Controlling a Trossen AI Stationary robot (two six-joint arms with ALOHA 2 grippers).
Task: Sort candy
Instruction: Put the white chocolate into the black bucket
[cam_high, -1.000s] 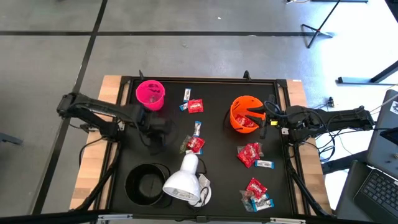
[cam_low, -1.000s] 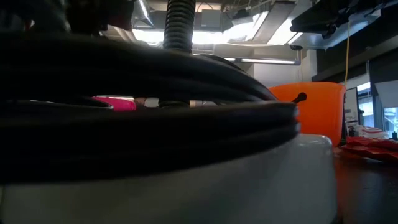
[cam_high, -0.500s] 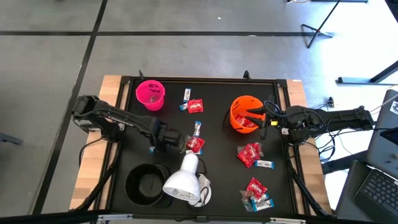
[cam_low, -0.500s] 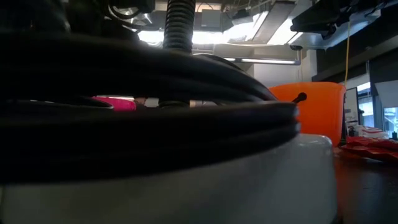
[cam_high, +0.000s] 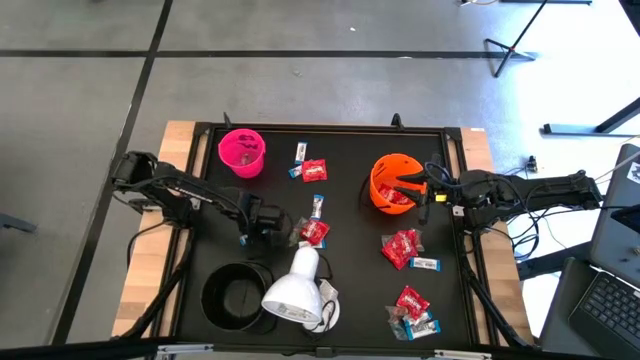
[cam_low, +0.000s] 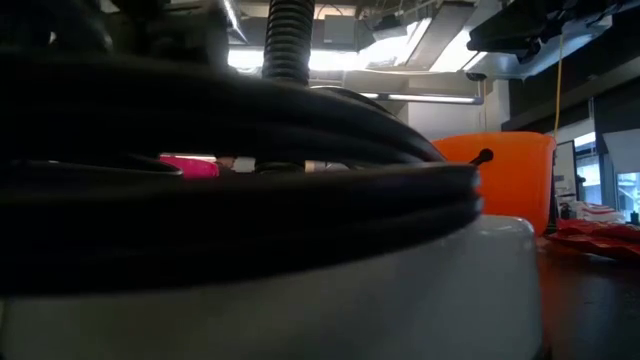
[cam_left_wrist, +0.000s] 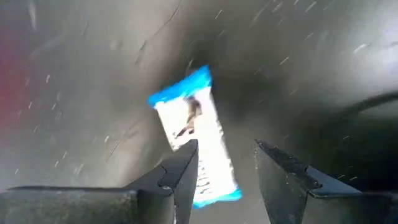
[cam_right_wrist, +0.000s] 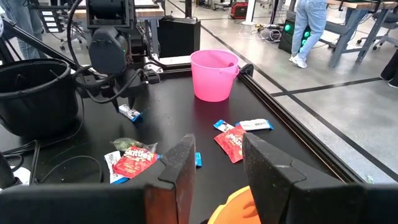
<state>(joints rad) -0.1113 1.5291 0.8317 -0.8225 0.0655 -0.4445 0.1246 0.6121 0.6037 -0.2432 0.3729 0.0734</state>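
Lying under open left gripper (cam_left_wrist: 225, 163) jaws: white-and-blue bar (cam_left_wrist: 194, 138).

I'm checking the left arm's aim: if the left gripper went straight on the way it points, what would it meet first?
Most likely the white-and-blue wrapped bar lying on the black table; the left gripper is open right over it, with nothing between them.

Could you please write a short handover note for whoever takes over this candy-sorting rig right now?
Left gripper: open, just above a white-and-blue bar on the black table, not yet grasped.
Right gripper: open, empty, over the orange cup.
Done: red packets lie in the orange cup; small pieces in the pink cup.
Left: candy near the table's middle, by the pink cup and on the right side; the black cup looks empty.
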